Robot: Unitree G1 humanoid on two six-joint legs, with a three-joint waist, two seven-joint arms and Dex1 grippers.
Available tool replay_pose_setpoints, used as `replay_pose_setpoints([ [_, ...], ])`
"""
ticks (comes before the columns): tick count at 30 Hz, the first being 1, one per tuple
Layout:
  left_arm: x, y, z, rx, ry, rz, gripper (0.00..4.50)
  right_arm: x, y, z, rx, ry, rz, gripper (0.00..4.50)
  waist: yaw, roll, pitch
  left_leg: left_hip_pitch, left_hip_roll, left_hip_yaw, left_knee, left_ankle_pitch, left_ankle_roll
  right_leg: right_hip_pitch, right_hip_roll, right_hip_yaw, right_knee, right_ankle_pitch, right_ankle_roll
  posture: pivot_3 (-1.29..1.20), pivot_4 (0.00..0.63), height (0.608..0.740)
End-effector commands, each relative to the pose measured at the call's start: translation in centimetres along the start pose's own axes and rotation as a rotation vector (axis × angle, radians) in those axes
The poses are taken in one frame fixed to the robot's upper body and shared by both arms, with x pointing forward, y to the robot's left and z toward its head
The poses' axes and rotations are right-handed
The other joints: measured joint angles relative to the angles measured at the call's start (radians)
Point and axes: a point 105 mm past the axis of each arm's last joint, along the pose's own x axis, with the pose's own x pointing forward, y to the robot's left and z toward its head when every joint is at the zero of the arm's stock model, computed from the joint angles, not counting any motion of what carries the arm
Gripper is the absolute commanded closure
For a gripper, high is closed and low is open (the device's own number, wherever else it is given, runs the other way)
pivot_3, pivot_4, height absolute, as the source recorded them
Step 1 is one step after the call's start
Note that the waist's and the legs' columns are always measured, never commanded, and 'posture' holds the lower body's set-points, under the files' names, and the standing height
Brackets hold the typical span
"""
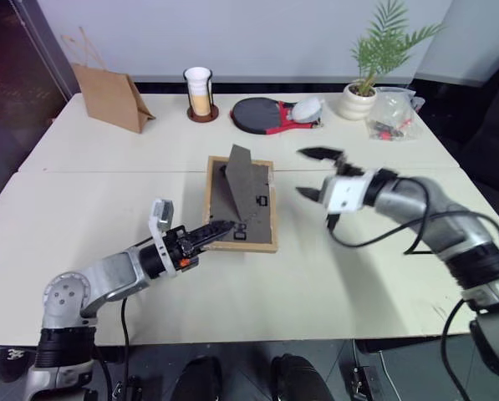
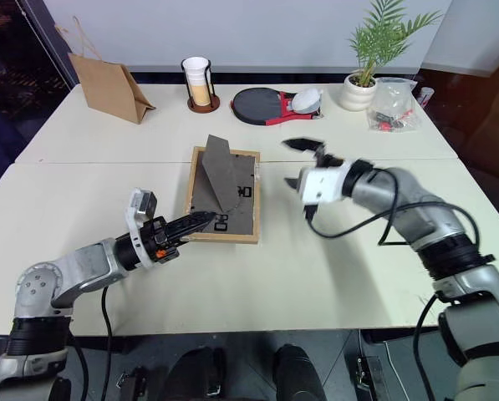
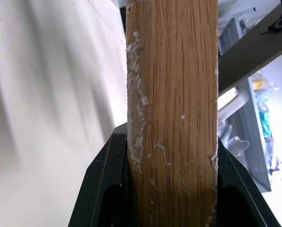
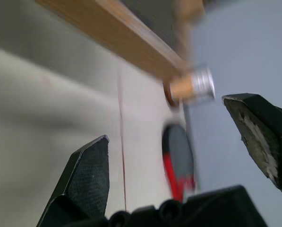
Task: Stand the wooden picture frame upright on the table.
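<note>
Left hand (image 1: 218, 227) clamped on near-left edge of wooden picture frame (image 1: 242, 203), held back-up above mid table (image 1: 333, 276), stand folded out; right hand (image 1: 319, 174) gaping just right. Edge pinch may slip or twist in lifting; unbraced, likely to topple

The near half of the table (image 1: 316, 292) lies bare on every side of the wooden picture frame (image 1: 270, 242) — wide passage to its right and in front. Its fold-out stand (image 1: 241, 180) sticks up from the back, an obstacle over the frame's middle. The left gripper (image 1: 218, 228) clamps the frame's near-left edge, blocking that side; the right gripper (image 1: 318, 173) (jaws spread wide) hovers just right of it. Brown paper bag (image 1: 111, 96), cup holder (image 1: 200, 93), paddle (image 1: 262, 114) and plant (image 1: 366, 83) line the far edge — well apart.
</note>
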Motion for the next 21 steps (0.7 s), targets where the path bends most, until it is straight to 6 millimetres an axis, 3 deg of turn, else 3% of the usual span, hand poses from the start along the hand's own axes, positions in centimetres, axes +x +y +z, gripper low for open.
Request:
replay_pose_setpoints([
  [1,0.2,-1.6,0.1,0.030,0.000,-0.060,3.43,1.2,-1.9,1.1,-0.116,-0.099,-0.118,0.06,0.002,0.000,0.000,0.000,0.000,0.000,0.000,0.000,0.000,0.000,0.000,0.000,0.000,0.000,0.000,0.00,0.150,0.740],
  [9,-0.2,-1.7,0.2,0.043,-0.006,-0.056,3.43,4.2,-2.7,1.8,-0.191,-0.175,-0.184,0.06,0.004,0.000,0.000,0.001,0.000,-0.001,0.001,0.001,-0.001,0.001,0.000,0.000,0.002,0.000,0.000,0.00,0.150,0.740],
  [12,-0.4,-1.6,0.3,0.044,-0.009,-0.050,3.43,4.6,-2.6,2.0,-0.197,-0.192,-0.187,0.83,0.006,0.000,0.000,0.001,0.000,-0.001,0.001,0.001,-0.001,0.001,0.000,0.000,0.002,0.000,0.000,0.00,0.150,0.740],
  [17,-0.6,-1.2,0.2,0.027,-0.013,-0.044,3.43,5.0,-2.4,2.3,-0.209,-0.216,-0.187,3.17,0.001,0.000,0.000,0.001,0.000,-0.001,0.001,0.001,-0.001,0.001,-0.001,0.000,0.004,0.000,0.000,0.00,0.150,0.740],
  [20,-0.9,-1.1,0.2,0.024,-0.018,-0.047,3.43,5.0,-2.7,2.2,-0.202,-0.216,-0.197,3.39,0.001,0.000,0.000,0.002,0.000,-0.001,0.001,0.001,-0.001,0.001,0.000,0.000,0.006,0.000,0.000,0.00,0.150,0.740],
  [21,-1.1,-1.0,0.3,0.034,-0.024,-0.034,2.93,4.9,-2.9,2.1,-0.193,-0.214,-0.202,3.39,0.001,0.000,0.000,0.002,0.000,-0.001,0.001,0.001,-0.001,0.001,0.000,0.000,0.007,0.000,0.000,0.00,0.150,0.740],
])
